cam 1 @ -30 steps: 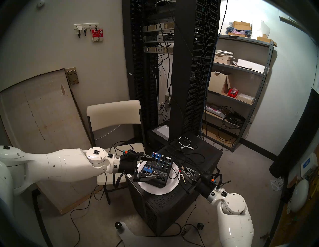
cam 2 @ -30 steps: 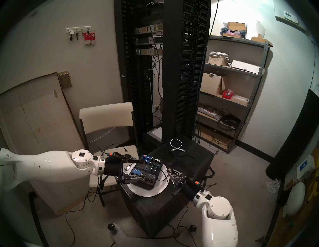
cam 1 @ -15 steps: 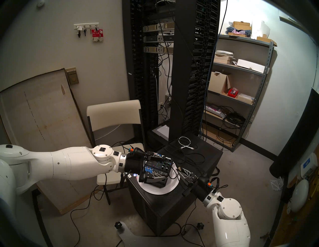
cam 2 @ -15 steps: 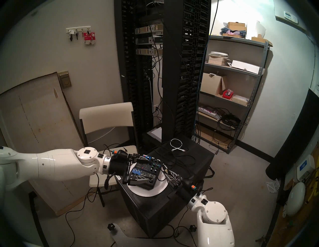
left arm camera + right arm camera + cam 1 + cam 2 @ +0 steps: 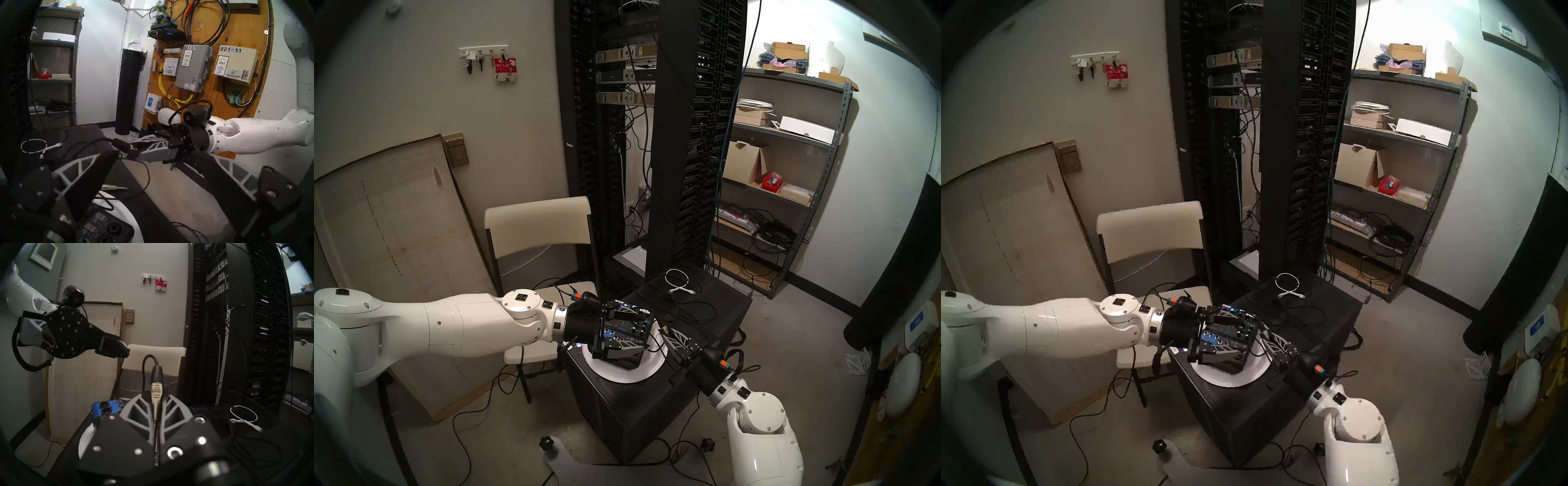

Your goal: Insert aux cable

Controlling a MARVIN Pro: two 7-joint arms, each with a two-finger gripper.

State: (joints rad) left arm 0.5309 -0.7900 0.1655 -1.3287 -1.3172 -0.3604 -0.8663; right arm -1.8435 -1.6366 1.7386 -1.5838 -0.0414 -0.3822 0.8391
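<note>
Since 1 s ago I've pushed my left gripper [image 5: 638, 331], fingers spread, further out above the audio mixer [image 5: 628, 334]; my right gripper [image 5: 157, 405], clamped on the aux cable [image 5: 156, 390] plug, has closed in beside it.

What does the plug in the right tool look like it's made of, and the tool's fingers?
Aux cable plug: its middle section looks like bare metal, pale and glinting; the boot behind it is matte black, likely rubber or plastic. Fingers of the right tool: matte grey open lattice, probably moulded or printed plastic.
</note>
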